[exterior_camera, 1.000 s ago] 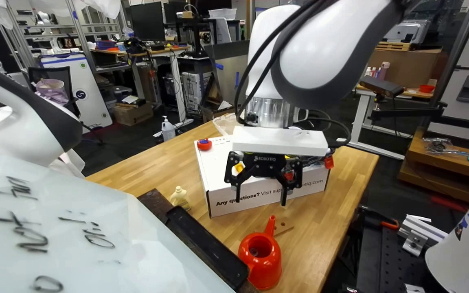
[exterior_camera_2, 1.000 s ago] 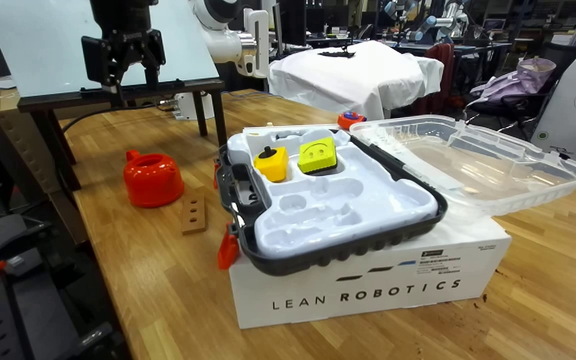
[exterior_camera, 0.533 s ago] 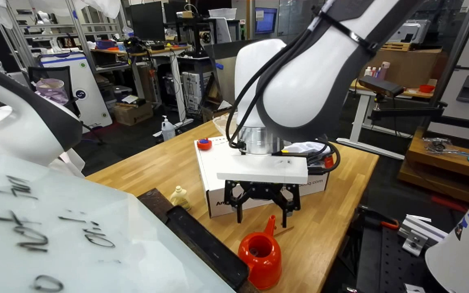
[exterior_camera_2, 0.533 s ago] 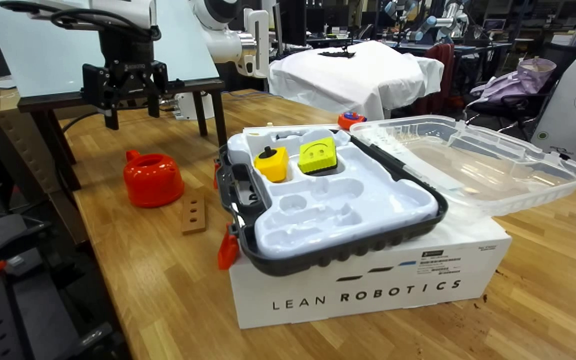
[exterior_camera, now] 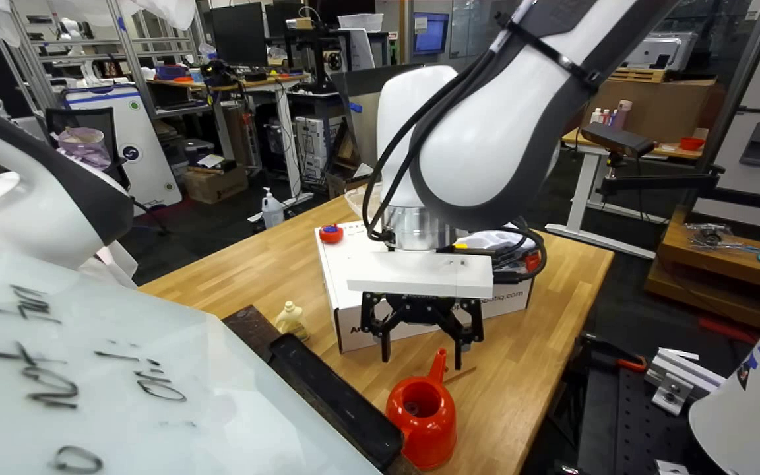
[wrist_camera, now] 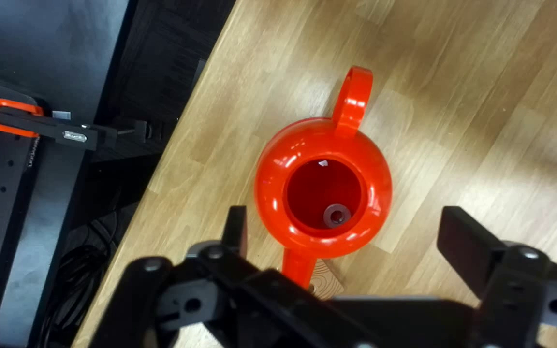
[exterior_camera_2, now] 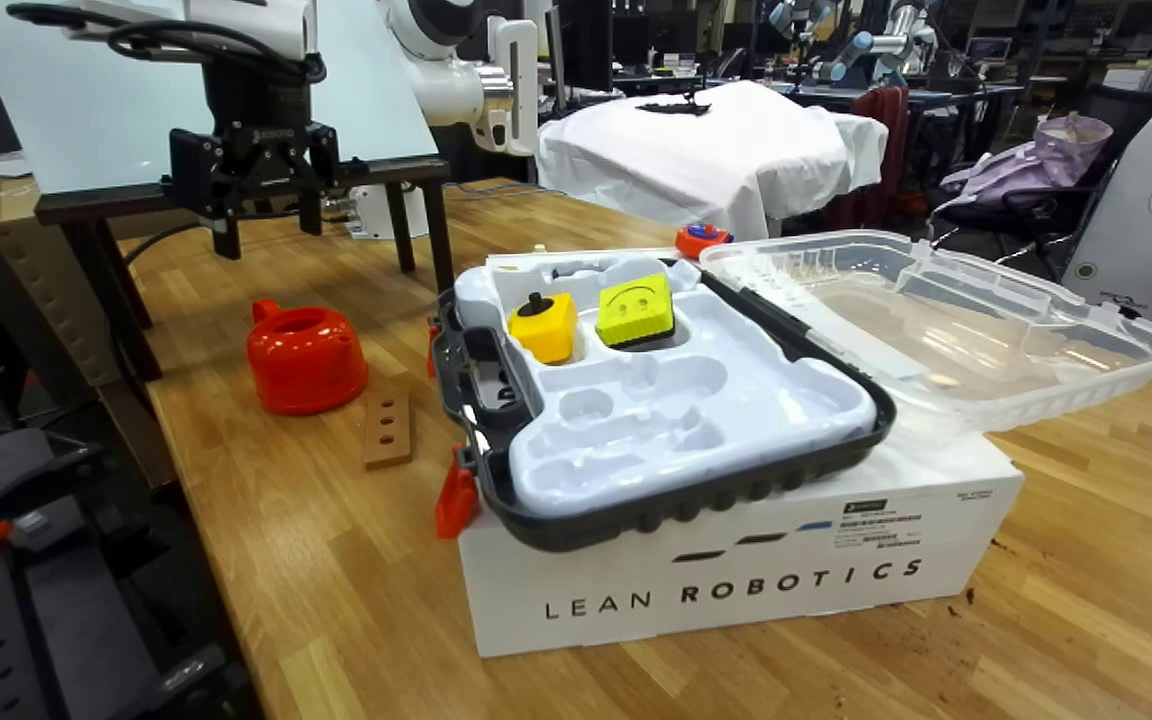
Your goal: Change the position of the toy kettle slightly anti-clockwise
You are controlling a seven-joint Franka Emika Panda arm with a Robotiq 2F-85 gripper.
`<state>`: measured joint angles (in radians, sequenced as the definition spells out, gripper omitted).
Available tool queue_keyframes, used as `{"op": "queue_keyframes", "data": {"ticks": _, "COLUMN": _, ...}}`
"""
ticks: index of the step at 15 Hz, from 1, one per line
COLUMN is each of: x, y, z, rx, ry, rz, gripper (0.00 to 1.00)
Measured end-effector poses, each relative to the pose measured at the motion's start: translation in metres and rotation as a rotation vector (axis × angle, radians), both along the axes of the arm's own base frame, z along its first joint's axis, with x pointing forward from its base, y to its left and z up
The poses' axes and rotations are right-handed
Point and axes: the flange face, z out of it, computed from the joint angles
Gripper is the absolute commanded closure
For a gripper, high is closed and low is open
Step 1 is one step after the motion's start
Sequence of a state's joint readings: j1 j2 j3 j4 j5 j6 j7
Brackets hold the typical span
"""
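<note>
The red toy kettle (exterior_camera: 438, 435) stands upright on the wooden table in both exterior views (exterior_camera_2: 306, 365). In the wrist view the kettle (wrist_camera: 324, 193) shows from above, with its handle (wrist_camera: 355, 99) at the top and its spout (wrist_camera: 299, 268) pointing down the picture, partly hidden by the gripper. A small pale ring lies inside it. My gripper (wrist_camera: 344, 212) is open and empty, its fingers wide apart. In both exterior views the gripper (exterior_camera: 421, 363) hangs pointing down, above the table and apart from the kettle; it also shows high over the table behind the kettle (exterior_camera_2: 268, 242).
A wooden block with holes (exterior_camera_2: 388, 440) lies beside the spout. A white box (exterior_camera_2: 756, 600) bears an open case (exterior_camera_2: 696, 470). A whiteboard (exterior_camera: 156, 369) with a black ledge (exterior_camera: 334, 396) stands close to the kettle. A yellow bottle (exterior_camera: 291, 323) is near the ledge.
My gripper has come down from higher over the table to a lower height nearer the kettle, mostly in the first half second, staying open. The kettle has not moved.
</note>
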<state>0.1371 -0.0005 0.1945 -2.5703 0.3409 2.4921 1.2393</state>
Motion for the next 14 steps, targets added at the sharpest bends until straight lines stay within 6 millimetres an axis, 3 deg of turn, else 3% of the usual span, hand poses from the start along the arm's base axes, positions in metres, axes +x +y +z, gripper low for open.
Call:
{"op": "queue_keyframes", "data": {"ticks": 6, "x": -0.001, "y": 0.0, "z": -0.005, "rx": 0.004, "ry": 0.014, "rz": -0.008, "gripper": 0.0}}
{"op": "queue_keyframes", "data": {"ticks": 11, "x": -0.004, "y": 0.0, "z": -0.031, "rx": -0.008, "ry": 0.077, "rz": -0.044, "gripper": 0.0}}
{"op": "queue_keyframes", "data": {"ticks": 14, "x": -0.003, "y": 0.011, "z": -0.042, "rx": -0.013, "ry": 0.103, "rz": -0.048, "gripper": 0.0}}
